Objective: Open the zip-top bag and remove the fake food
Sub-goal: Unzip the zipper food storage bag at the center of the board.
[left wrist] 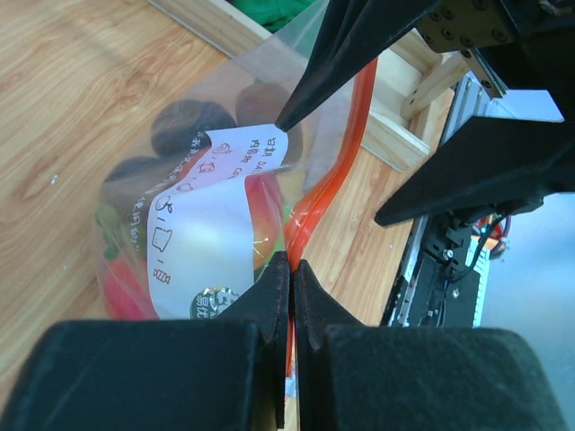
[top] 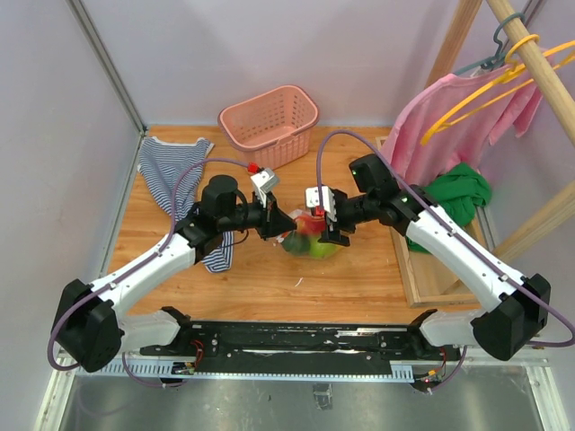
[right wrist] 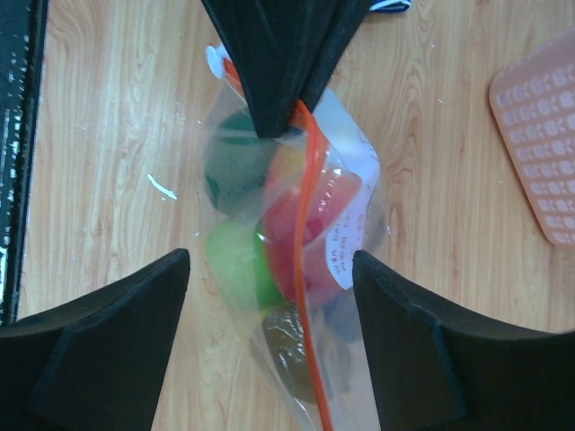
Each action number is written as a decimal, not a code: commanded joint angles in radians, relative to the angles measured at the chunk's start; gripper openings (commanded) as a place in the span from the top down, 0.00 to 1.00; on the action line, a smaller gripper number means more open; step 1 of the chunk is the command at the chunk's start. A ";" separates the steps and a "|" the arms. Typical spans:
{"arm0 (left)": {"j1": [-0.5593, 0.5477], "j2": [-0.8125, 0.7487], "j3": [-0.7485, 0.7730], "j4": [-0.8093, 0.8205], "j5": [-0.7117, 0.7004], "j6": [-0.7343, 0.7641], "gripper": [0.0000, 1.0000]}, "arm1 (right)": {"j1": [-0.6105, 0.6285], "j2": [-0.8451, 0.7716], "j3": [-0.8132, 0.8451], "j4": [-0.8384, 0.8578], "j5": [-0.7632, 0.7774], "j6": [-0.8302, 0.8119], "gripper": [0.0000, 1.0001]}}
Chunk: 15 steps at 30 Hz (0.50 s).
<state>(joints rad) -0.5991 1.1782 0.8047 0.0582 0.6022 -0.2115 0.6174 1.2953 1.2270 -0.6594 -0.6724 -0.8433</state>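
Zip-top bag (top: 310,244) sits lifted near the middle of the tabletop (top: 359,278), somewhat closer to its near edge than to the far one, slung between two robot arms. The left gripper (left wrist: 290,265) has its fingers pressed together on one end of the red-orange zip strip (right wrist: 310,224). The right gripper (right wrist: 269,260) holds its fingers wide apart with nothing in them.

From the left gripper's pinch the strip's long axis runs straight toward the right wrist, roughly along the line joining the two grippers and parallel to the tabletop's near edge. The strip passes through the gap between the right fingers rather than across either pad. In the left wrist view one right fingertip points at the bag wall just above the white label (left wrist: 207,215); whether it touches cannot be told.

The fake food (right wrist: 238,265), with red, light green and dark pieces, hangs inside the sealed plastic below the strip. The right arm looks the only one free to pinch a wall and pull the seal apart.
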 commanded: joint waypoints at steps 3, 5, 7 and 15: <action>-0.010 0.003 0.033 -0.024 0.030 0.021 1.00 | 0.013 0.002 -0.010 0.028 0.062 0.021 0.40; -0.010 0.001 0.033 -0.014 0.039 0.019 1.00 | 0.013 0.005 -0.013 0.030 0.080 0.028 0.53; -0.010 0.000 0.027 0.005 0.046 0.009 1.00 | 0.013 0.009 -0.018 0.033 0.102 0.035 0.66; -0.010 -0.061 -0.052 0.127 0.030 -0.057 0.74 | -0.019 -0.026 -0.045 0.051 0.058 0.081 0.99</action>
<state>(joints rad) -0.5999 1.1725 0.7845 0.0856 0.6235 -0.2302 0.6189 1.3010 1.1988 -0.6254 -0.5777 -0.8021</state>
